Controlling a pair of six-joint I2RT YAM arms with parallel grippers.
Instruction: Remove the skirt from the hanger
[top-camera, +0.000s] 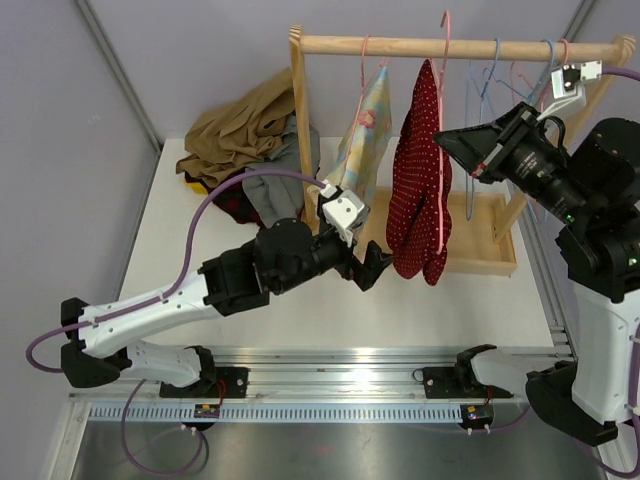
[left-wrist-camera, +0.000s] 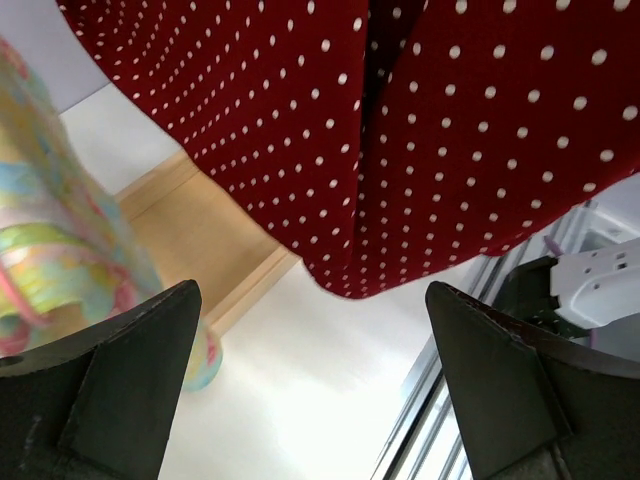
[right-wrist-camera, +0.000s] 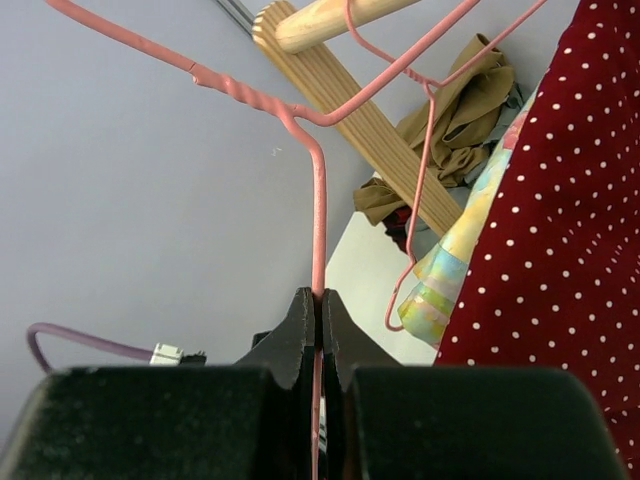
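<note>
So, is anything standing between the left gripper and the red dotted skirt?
Nothing visible. The open left gripper faces the hem of the red dotted skirt with only free space between; the pastel garment hangs to one side.

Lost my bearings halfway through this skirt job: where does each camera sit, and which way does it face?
Top external: above and behind the bases, looking down at the white table, wooden clothes rack and dark red white-dotted skirt; left arm and right arm show.
Left wrist: on the left arm, looking roughly level past the open left claw at the skirt's hem.
Right wrist: on the right arm, looking roughly level along the right claw, shut on the pink wire hanger.
Shared: all three show the skirt.
</note>
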